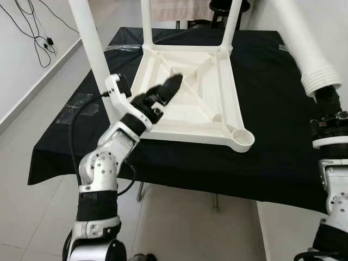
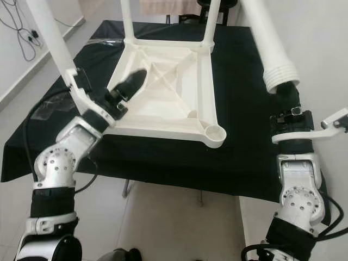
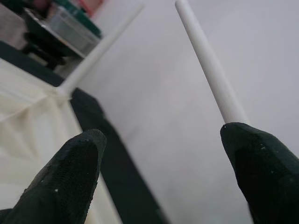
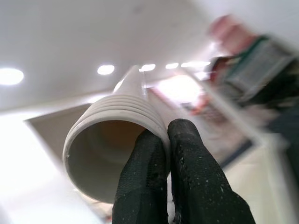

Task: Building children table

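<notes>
Upside-down white plastic table top [image 1: 190, 98] lies in the middle of the frame on a black cloth-covered table [image 1: 272, 136], so its leg holes face up. Three white round legs already stand in it, two at the far corners [image 1: 145, 22] and one at the near left [image 1: 89, 38]. One empty round socket [image 1: 242, 138] waits at the near right corner. The right gripper [image 4: 168, 158] at the right edge pinches the ribbed end of the fourth white leg [image 2: 263, 38], probably to bring it to that hole. The left gripper [image 1: 166, 89] hovers over the table top with fingers spread apart, holding nothing.
</notes>
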Motion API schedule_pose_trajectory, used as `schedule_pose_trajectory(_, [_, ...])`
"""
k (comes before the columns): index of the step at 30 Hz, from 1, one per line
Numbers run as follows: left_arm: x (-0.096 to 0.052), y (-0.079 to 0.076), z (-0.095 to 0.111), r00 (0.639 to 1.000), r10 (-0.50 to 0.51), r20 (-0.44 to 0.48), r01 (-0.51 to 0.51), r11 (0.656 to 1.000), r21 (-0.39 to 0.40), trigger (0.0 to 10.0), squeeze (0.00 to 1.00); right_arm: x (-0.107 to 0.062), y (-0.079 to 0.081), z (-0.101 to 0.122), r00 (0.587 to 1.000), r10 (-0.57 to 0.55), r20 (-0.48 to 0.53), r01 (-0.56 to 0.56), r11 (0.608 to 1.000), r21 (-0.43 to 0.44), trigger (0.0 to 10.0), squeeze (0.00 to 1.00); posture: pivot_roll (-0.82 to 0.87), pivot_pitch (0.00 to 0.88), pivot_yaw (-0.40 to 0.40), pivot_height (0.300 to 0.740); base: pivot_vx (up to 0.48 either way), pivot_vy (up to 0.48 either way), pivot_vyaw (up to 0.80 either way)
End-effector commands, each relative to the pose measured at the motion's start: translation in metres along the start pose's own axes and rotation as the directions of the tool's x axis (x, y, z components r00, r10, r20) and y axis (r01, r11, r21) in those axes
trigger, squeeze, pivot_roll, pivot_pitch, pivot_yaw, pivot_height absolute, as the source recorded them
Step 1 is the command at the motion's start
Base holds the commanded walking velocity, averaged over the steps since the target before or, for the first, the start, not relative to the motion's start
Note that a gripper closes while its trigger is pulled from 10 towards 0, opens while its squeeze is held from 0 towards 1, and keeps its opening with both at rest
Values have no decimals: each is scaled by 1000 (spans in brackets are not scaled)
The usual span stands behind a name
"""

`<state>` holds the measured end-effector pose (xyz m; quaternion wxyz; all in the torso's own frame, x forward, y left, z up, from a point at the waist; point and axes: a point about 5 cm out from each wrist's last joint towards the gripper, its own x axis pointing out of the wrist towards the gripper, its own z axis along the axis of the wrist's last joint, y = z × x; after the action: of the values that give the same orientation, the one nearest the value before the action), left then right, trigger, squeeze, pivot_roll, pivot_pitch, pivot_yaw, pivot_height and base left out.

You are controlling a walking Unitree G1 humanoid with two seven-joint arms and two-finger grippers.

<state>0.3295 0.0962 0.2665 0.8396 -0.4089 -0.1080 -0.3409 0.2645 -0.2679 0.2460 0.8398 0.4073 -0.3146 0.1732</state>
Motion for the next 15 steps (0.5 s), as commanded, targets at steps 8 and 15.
schedule_pose_trajectory(8, [9, -30, 1, 981, -190, -26, 184, 971, -153, 10000, 1000, 4, 51, -9, 926, 378, -3, -369, 905, 213, 0, 0, -62, 105, 40, 740, 0, 0, 0])
schedule_pose_trajectory(15, [5, -57, 7, 918, -396, -37, 377, 896, -234, 10000, 1000, -1, 67, -31, 865, 494, -88, -447, 839, 312, 0, 0, -53, 103, 38, 740, 0, 0, 0])
